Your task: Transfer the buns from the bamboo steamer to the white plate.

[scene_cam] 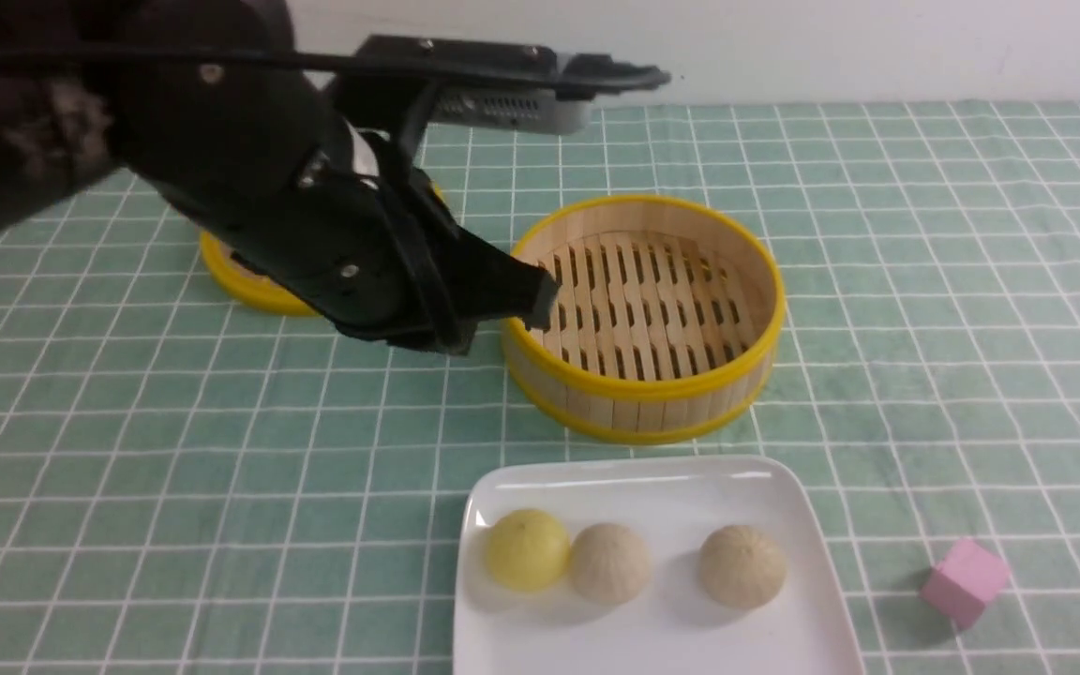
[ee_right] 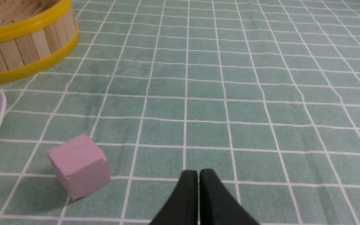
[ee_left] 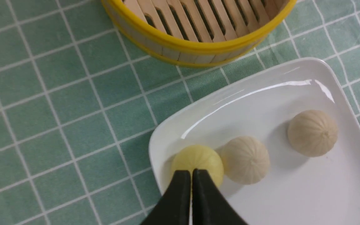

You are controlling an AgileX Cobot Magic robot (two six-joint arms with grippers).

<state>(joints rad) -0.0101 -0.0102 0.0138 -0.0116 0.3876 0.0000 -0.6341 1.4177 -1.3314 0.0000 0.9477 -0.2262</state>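
Front: the left gripper (scene_cam: 502,314) angles inward beside the steamer (scene_cam: 643,411); buns (scene_cam: 610,562) sit nearer the camera, on the plate (scene_cam: 662,647). Left wrist: its fingertips almost meet, empty, seemingly above the plate; right wrist: the right gripper (ee_right: 198,172) points past a pink cube (ee_right: 79,166), fingertips nearly together, empty.

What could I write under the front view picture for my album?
Three buns sit on the white plate, beside an empty bamboo steamer.
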